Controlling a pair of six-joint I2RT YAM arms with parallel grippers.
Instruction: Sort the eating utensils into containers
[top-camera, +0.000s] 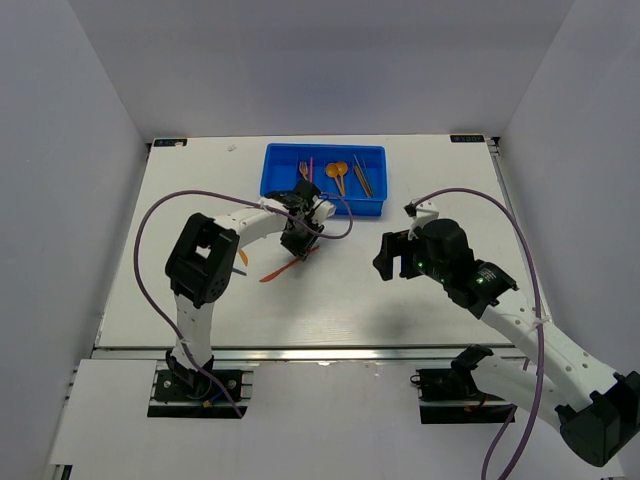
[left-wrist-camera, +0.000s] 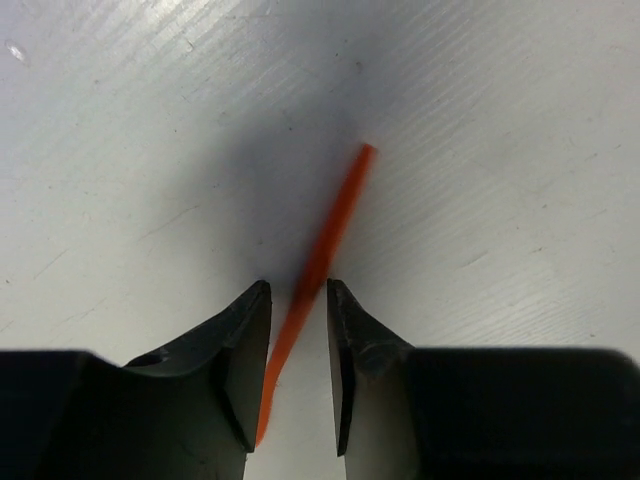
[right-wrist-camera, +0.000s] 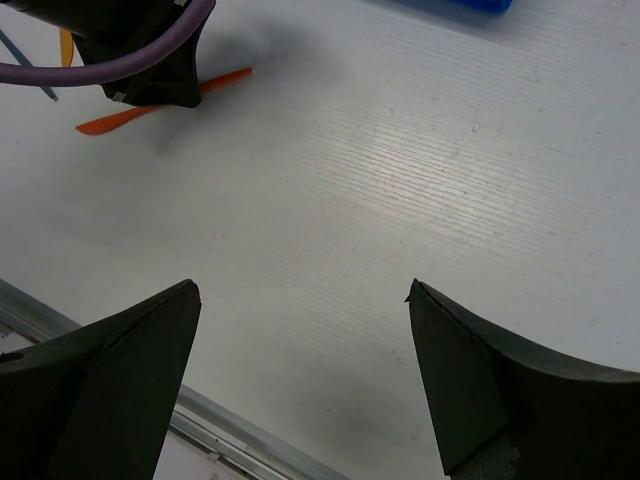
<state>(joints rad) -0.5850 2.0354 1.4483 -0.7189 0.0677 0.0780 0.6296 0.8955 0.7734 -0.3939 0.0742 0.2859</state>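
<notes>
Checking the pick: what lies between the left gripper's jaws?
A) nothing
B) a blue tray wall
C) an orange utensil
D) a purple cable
C: the left wrist view shows the orange utensil running between the left gripper's jaws on the table.

a blue tray (top-camera: 278, 172) sits far-centre on the white table (top-camera: 450, 190), an orange spoon (top-camera: 341, 172) inside. just near of it, the left gripper (top-camera: 297, 242) is down over an orange utensil (top-camera: 273, 274) lying flat; the right gripper (top-camera: 386, 258) hovers further right.
</notes>
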